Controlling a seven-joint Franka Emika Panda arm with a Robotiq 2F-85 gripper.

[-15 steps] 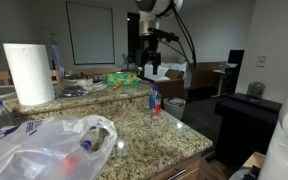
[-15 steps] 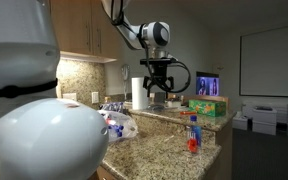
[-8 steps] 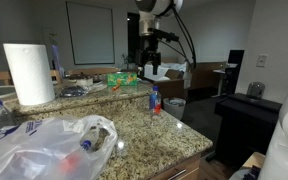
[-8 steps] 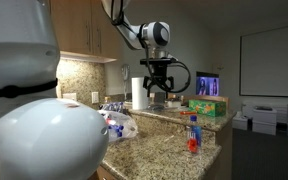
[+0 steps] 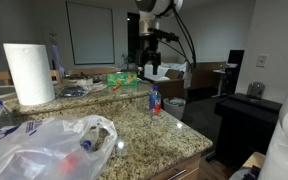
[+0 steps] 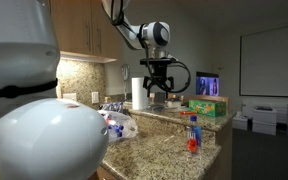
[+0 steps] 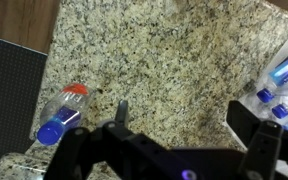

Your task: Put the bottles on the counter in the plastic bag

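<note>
Wrist view: bottles (image 7: 62,108), label print too blurred

White arm (image 6: 129,30) carries a black gripper (image 6: 160,96) and looping black cables (image 5: 188,38).

In an exterior view, shows the gripper (image 6: 158,98) at upper centre, jaws spread wide with nothing between them, hanging above the counter (image 6: 159,152). Puts a white paper towel roll (image 6: 138,92) upright just left of it in the frame. Sets the plastic bag (image 6: 119,124) crumpled at centre-left on the granite, and a bottle (image 6: 193,135), blue and red, upright near the counter's right edge, well apart from the bag. Gives a blurred white rounded shape (image 6: 34,135) filling the lower left, and a green box (image 6: 207,107) right of centre.
</note>
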